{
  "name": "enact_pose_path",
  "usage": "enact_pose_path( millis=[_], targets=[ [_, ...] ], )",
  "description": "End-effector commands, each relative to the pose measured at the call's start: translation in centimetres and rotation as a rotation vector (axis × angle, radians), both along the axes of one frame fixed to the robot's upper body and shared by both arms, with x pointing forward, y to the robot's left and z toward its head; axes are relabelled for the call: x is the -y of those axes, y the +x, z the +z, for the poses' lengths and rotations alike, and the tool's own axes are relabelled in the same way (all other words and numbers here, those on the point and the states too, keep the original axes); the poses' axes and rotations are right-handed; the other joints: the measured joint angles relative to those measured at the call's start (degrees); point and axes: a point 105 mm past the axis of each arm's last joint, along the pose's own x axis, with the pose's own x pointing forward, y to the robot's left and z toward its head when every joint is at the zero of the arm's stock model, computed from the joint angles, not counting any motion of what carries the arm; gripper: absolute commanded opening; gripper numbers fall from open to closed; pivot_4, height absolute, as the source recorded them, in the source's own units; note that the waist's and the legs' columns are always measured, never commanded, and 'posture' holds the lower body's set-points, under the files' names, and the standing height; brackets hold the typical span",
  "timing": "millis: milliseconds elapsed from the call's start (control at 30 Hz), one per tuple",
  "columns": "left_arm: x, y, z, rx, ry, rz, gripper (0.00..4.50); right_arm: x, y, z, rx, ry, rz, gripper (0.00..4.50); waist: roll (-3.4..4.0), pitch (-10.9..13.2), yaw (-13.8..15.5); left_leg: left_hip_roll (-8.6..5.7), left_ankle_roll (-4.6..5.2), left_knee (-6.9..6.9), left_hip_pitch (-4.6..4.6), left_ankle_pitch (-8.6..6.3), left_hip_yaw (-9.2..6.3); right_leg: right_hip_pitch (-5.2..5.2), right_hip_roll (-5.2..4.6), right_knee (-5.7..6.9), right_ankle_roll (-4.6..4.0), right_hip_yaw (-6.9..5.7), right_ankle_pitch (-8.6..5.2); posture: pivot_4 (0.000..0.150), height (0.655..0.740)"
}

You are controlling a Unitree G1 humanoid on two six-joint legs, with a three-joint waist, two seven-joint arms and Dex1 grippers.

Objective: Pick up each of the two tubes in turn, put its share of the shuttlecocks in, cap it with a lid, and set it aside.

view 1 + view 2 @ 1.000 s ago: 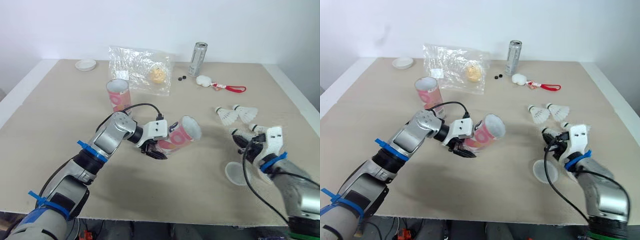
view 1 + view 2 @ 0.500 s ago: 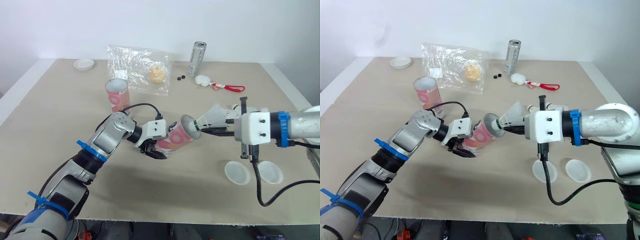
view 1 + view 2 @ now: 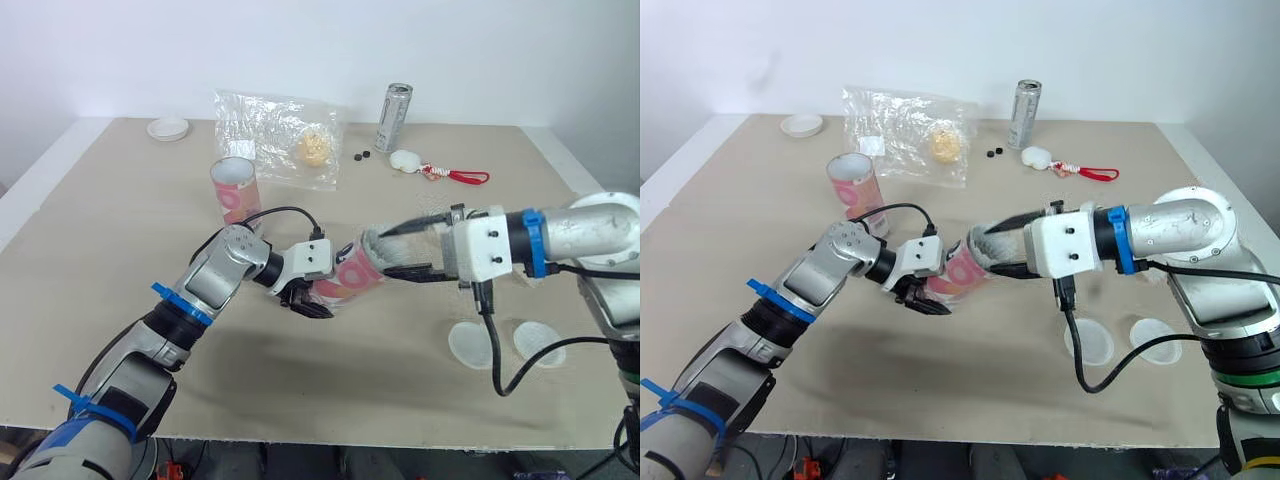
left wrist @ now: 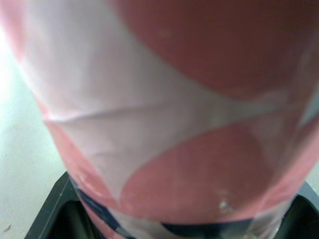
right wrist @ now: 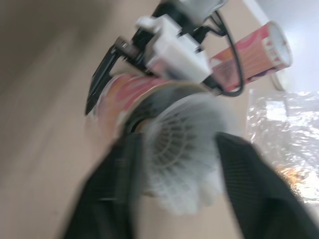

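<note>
Saw a beige table under both claws. Found the left claw clamped around the lower end of a tilted pink tube, open mouth turned toward the right claw. Noted the right claw's 2 fingers spread apart at that mouth, 1 on each side of a white shuttlecock, feather skirt sticking out of the tube. Spotted an upright pink tube just beyond the left claw, and a clear plastic bag farther beyond. Saw a silver can well beyond the right claw. Counted 2 white lids flat on the table, nearer the robot than the right claw.
</note>
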Motion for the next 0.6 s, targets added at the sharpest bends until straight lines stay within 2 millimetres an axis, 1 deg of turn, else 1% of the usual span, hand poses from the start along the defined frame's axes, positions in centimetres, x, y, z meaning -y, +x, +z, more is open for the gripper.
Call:
enact_pose_path(
  millis=[33,133,267,367,467,533,567,600],
  targets=[
    [-0.6,0.1,-0.5,-0.007,0.023,0.024,2.99,-0.1,-0.7,2.2,-0.040,0.137,-0.010,4.47,0.00,0.0,0.0,0.00,0.00,0.00,0.00,0.00,0.00,0.00,0.00,0.00,-0.01,0.01,0.00,0.150,0.7400],
    [-0.5,0.2,-0.5,-0.002,0.024,0.022,2.99,0.9,-0.4,4.1,-0.141,0.310,-0.085,4.47,0.00,0.0,0.0,0.00,0.00,-0.01,-0.01,0.00,0.00,0.00,0.00,0.01,-0.02,0.01,-0.01,0.150,0.7400],
    [-0.5,0.3,-0.4,0.004,0.025,0.019,2.99,2.4,-0.1,5.8,-0.244,0.449,-0.157,4.47,0.00,0.0,0.0,0.00,0.00,0.00,0.00,0.00,-0.01,0.00,0.00,0.04,-0.04,0.01,0.00,0.150,0.7400],
    [-0.5,0.4,-0.4,0.007,0.028,0.015,2.99,3.0,0.2,5.9,-0.294,0.481,-0.189,4.47,0.00,0.0,0.0,0.01,0.01,0.00,0.03,0.00,-0.02,0.00,0.01,0.06,-0.05,0.00,0.00,0.150,0.7400],
    [-0.5,0.4,-0.5,0.017,0.038,0.009,2.99,2.9,1.0,5.0,-0.282,0.445,-0.218,4.47,0.01,0.0,0.0,0.01,0.01,0.00,0.04,0.00,0.00,0.00,0.01,0.06,-0.04,0.01,0.01,0.150,0.7400],
    [-0.5,0.5,-0.5,0.027,0.047,0.003,2.99,2.4,1.4,4.4,-0.277,0.410,-0.224,3.94,0.01,0.0,0.0,0.01,0.01,0.01,0.04,0.00,0.02,-0.01,0.01,0.06,-0.04,0.01,0.01,0.150,0.7400],
    [-0.5,0.5,-0.6,0.032,0.052,0.000,2.99,1.9,1.4,3.9,-0.287,0.365,-0.210,3.78,0.02,0.0,0.0,0.01,0.01,0.01,0.04,0.00,0.02,-0.01,0.01,0.06,-0.04,0.01,0.01,0.150,0.7400],
    [-0.5,0.5,-0.6,0.034,0.054,-0.002,2.99,1.5,1.3,3.3,-0.294,0.314,-0.195,3.40,0.03,0.0,0.0,0.01,0.01,0.01,0.04,0.00,0.02,-0.01,0.01,0.06,-0.04,0.01,0.01,0.150,0.7400]
  ],
)
